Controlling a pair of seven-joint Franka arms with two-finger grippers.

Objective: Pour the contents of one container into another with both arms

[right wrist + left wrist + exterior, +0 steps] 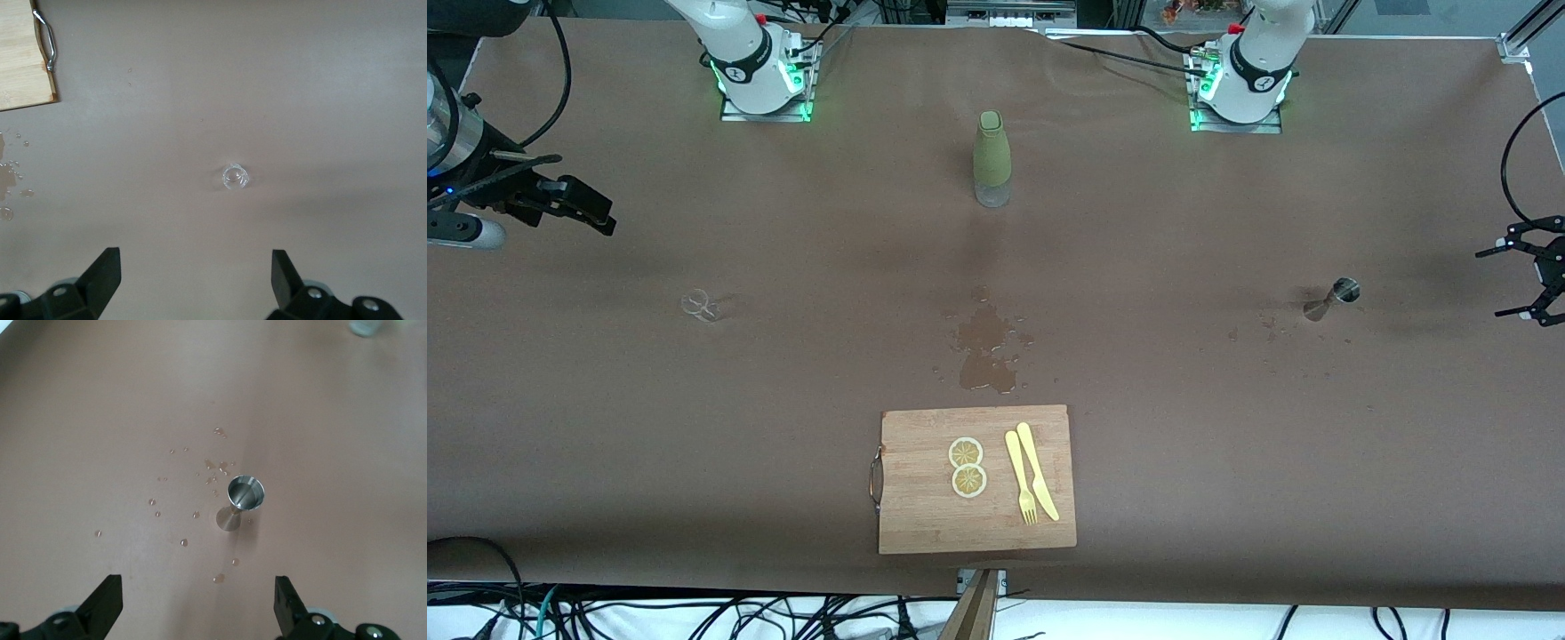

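Note:
A small steel jigger (1335, 297) stands upright toward the left arm's end of the table, with water drops round it. My left gripper (1500, 283) hangs open over the table edge beside it, holding nothing. In the left wrist view the jigger (241, 499) lies ahead of the open left gripper (198, 603). A small clear glass (700, 305) stands toward the right arm's end. My right gripper (592, 210) hovers open and empty over the table near that end. The right wrist view shows the glass (235, 177) ahead of the right gripper (195, 277).
A green-sleeved bottle (992, 160) stands mid-table between the arm bases. A water spill (985, 345) lies nearer the camera than the bottle. A wooden cutting board (925, 516) with two lemon slices (967, 467), a yellow fork and a knife sits near the front edge.

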